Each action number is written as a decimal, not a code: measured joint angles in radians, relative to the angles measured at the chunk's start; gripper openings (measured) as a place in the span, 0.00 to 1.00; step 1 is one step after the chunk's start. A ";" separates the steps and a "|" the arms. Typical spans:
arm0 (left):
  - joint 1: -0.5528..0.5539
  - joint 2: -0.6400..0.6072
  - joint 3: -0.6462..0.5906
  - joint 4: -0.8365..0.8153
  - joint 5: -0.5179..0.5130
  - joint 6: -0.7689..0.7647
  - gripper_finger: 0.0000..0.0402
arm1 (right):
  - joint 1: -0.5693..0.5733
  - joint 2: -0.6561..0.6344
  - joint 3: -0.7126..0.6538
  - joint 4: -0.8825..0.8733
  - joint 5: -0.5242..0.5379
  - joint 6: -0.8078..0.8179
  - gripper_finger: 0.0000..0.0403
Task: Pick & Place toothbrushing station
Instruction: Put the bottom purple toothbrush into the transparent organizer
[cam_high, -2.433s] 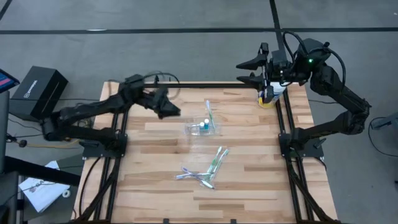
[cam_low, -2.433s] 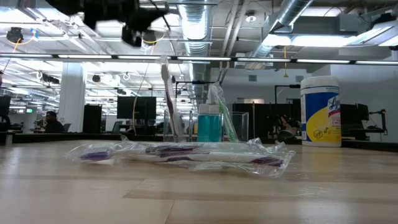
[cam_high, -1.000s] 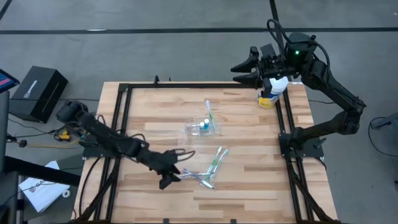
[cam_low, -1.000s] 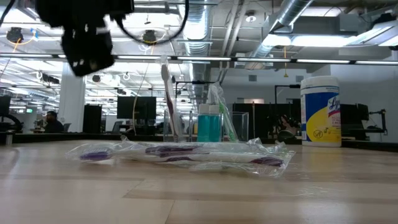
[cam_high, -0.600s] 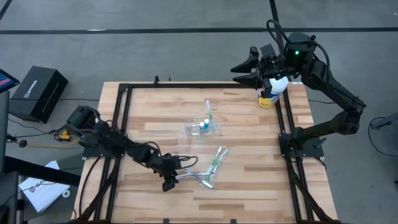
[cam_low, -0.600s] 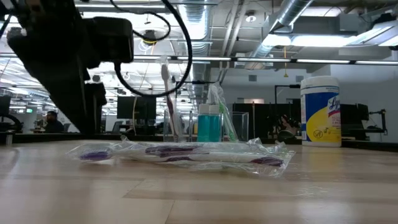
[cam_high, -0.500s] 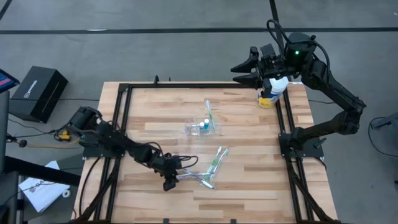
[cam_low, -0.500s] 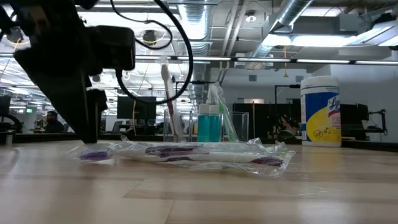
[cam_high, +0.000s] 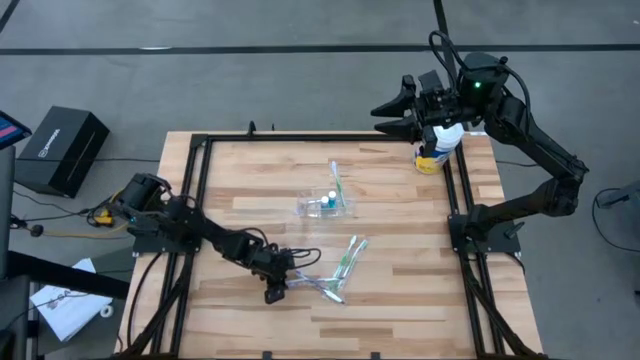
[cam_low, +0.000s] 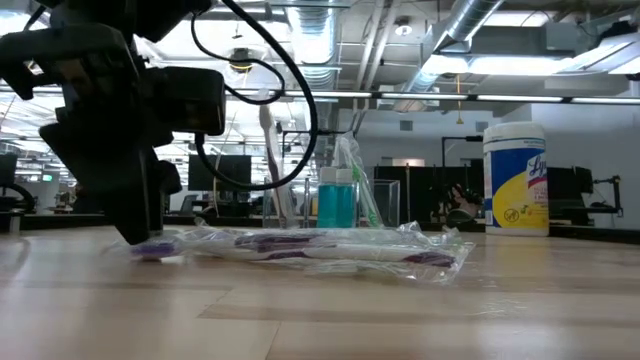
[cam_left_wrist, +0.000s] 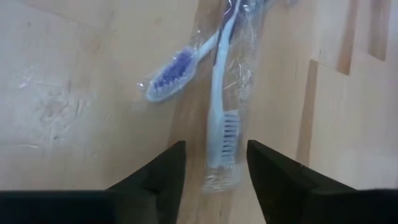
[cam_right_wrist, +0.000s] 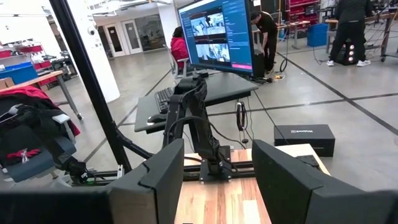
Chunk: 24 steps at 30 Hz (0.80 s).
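Low over the near-left part of the table (cam_high: 400, 300), the left gripper (cam_high: 283, 288), with jaws released and nothing between them yet, set astride the head end of a wrapped purple-white toothbrush (cam_left_wrist: 219, 118). Lying flat in clear film, this brush, touching a second purple brush (cam_left_wrist: 177, 68) that crosses it at an angle. Probably the step in hand: closing on one brush only, to carry it to the cup. For a good grip, better to centre the two fingers (cam_left_wrist: 155, 174) on the neck just behind the bristles, to go fully down to the wood, and to close slowly, since the film looks slippery and the handle thin. Risk as judged: catching only the wrapper, or dragging the crossing brush along. Just right of that spot, a small heap of more brushes, green ones (cam_high: 350, 258) among them, still loose on the boards. Farther away, near the middle of the table, the clear plastic cup (cam_high: 325, 205) with the blue tubes (cam_low: 337, 200) standing in it and one or two brushes already upright inside; so the station seems partly filled. At the far right corner, a yellow-and-blue canister (cam_low: 515, 180), not part of the set. Above that corner, well apart from the work, the right gripper (cam_high: 392, 112), waiting with jaws spread and empty.
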 joint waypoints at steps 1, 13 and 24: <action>0.000 0.001 0.000 0.000 0.003 0.000 0.38 | 0.000 0.000 0.000 0.000 0.000 0.000 0.45; 0.000 -0.002 -0.002 0.058 0.142 -0.024 0.03 | 0.000 0.000 0.000 0.000 0.001 -0.011 0.45; 0.018 -0.302 -0.002 0.107 0.169 -0.276 0.01 | 0.000 0.000 -0.001 0.011 0.002 -0.048 0.45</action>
